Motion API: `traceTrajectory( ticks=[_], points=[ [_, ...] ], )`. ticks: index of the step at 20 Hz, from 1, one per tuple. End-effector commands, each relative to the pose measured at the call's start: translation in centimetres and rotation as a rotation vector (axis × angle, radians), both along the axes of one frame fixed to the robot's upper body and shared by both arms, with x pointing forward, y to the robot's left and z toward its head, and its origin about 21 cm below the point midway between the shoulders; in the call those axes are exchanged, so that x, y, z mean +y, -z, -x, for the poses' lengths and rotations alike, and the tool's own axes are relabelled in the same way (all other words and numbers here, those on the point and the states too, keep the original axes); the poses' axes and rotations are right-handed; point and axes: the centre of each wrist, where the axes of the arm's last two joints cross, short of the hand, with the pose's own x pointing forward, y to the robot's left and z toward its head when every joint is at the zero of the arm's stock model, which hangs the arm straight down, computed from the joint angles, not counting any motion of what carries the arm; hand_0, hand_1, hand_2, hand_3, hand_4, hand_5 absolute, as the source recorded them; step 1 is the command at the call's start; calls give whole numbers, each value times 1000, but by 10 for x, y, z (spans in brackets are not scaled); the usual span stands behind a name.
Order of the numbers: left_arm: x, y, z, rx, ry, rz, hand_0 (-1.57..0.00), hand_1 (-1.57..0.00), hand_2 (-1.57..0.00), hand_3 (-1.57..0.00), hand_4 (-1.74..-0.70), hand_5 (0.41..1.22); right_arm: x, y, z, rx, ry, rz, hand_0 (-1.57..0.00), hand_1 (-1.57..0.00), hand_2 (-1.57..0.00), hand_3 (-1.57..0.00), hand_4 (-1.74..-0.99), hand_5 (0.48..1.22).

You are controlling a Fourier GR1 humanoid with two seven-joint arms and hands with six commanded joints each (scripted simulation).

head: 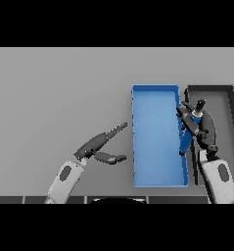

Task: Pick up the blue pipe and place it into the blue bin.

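The blue bin [155,94] lies lengthwise right of the table's centre. My right hand [204,126] hovers over the bin's right wall, its fingers curled round the blue pipe [187,140]. The pipe hangs tilted, its lower end just inside the bin's right edge. My left hand [96,145] rests open left of the bin, fingers stretched toward it and thumb apart.
A dark grey bin [231,105] stands directly right of the blue bin, partly behind my right forearm. The grey table [55,93] extends to the left and back.
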Motion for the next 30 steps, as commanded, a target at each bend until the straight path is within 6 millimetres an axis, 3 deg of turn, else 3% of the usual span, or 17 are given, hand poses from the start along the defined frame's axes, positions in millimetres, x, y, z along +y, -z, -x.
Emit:
traceTrajectory(
  ticks=[1, 3, 4, 6, 8, 9, 10, 12, 14, 17, 22, 30],
  points=[
    [-1, 0, 1, -3, 2, 1, 1, 1, 1, 1, -928, 470, 4, 8, 2, 43, 18, -32, -1571, -1571, -1571, -1571, -1498, 1221],
    [-6, 1, 1, 2, 5, -9, 1, 1, 1, 1, -923, 476, 6, 15, 6, 104, 20, -51, -1571, -1571, -1571, -1571, -1497, 1221],
    [-3, 4, 2, 4, 6, -7, 1, 1, 1, 1, -923, 478, 6, 18, 6, 140, 23, -53, -1571, -1571, -1571, -1257, -1546, 1221],
    [-7, 4, 2, -1, 5, -4, 1, 1, 1, 1, -922, 481, 7, 25, 8, 215, 36, -81, -1571, -1571, -1571, -804, -1616, 1221],
    [-5, 3, 3, -12, 3, -1, 1, 1, 1, 1, -919, 486, 13, 34, 10, 294, 56, -106, -1571, -1571, -1571, -514, -1661, 1221],
    [-6, 3, 4, -7, 2, -9, 1, 1, 1, 1, -918, 489, 12, 36, 9, 326, 62, -125, -1571, -1571, -1571, -411, -1677, 1171],
    [-6, 2, 2, -6, 1, -10, 1, 1, 1, 1, -920, 491, 13, 37, 8, 348, 71, -134, -1571, -1571, -1518, -455, -1626, 1161],
    [-7, 0, 1, -3, -3, -11, 1, 1, 1, 1, -921, 493, 13, 41, 8, 384, 98, -150, -1084, -1025, -987, -291, -1469, 1148],
    [-7, -1, 1, -3, 2, -4, 1, 1, 1, 1, -924, 493, 8, 39, 3, 415, 129, -131, -693, -656, -631, -186, -1370, 1125],
    [-3, 2, 0, 2, -5, -10, 1, 1, 1, 1, -924, 494, 9, 41, 3, 431, 50, 20, -354, -335, -323, -95, -1279, 1010],
    [-2, 1, -1, 2, -6, -3, 1, 1, 1, 1, -929, 496, 13, 41, 4, 518, -106, 235, -115, -109, -105, -30, -1190, 809],
    [-2, 4, 2, 5, -3, -8, 1, 1, 1, 1, -930, 495, 19, 39, 2, 538, -177, 304, -19, -17, -17, -4, -1084, 714]
  ],
)
